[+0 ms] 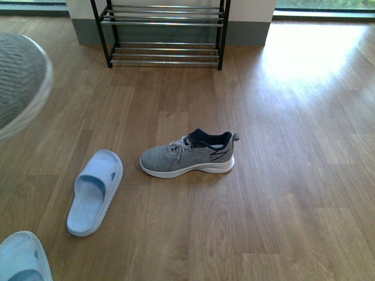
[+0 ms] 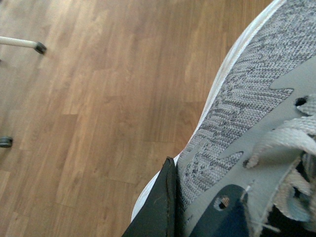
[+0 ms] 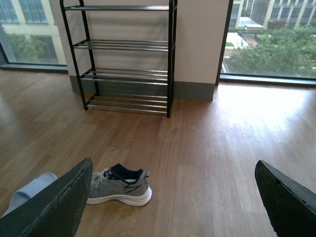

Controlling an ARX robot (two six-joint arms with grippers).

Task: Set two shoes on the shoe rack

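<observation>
Blurred, edge-cropped grey shoe (image 1: 17, 73)

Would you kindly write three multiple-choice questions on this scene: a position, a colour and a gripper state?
1. From the front, the floor sneaker is where from the whole blue slide? A left; B right; C atop.
2. Its sole is: A black; B white; C red.
3. The right gripper is: A open, empty; B shut on a sneaker; C shut on a slide.
Answers: B, it lies rightward; B, white band under grey knit; A, jaws stand wide, nothing between.
</observation>
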